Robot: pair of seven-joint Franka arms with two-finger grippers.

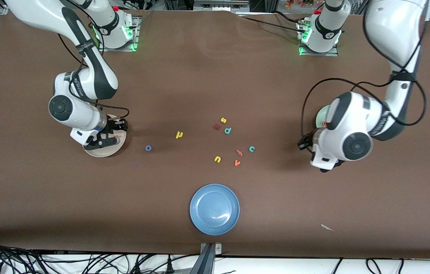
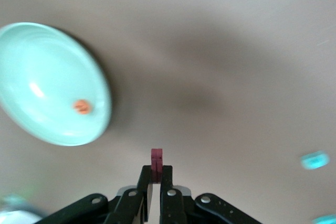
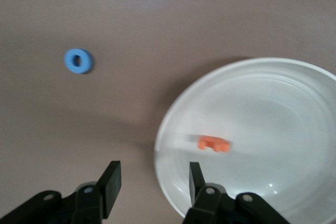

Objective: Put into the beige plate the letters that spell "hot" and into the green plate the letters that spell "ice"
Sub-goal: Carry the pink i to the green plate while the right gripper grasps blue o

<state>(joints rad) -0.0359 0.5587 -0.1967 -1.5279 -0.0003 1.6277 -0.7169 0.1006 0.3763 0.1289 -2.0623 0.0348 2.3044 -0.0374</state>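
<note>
- Left hand point(image 2: 155, 182) pinched on dark red i point(image 2: 156, 157), just off the green plate point(image 2: 31, 66) holding orange e point(image 2: 81, 107).
- Right hand point(image 3: 152, 182) parted, empty, over beige plate point(image 3: 294, 103) rim; orange t point(image 3: 214, 144) inside.
- Likely feather-light, squashy foam: pinch flat faces gently.
- Blue o point(image 1: 148, 148), yellow h point(image 1: 179, 134), teal c point(image 1: 252, 148) loose mid-table.

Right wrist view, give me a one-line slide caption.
Open right gripper above the beige plate holding an orange letter, blue o on the table.

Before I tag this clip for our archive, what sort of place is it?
Most likely a robotics lab bench, not a home or shop: two arms bolted to a brown-covered table, loose cables along its edge, and small foam letters and a blue plate laid out for a sorting exercise.
</note>
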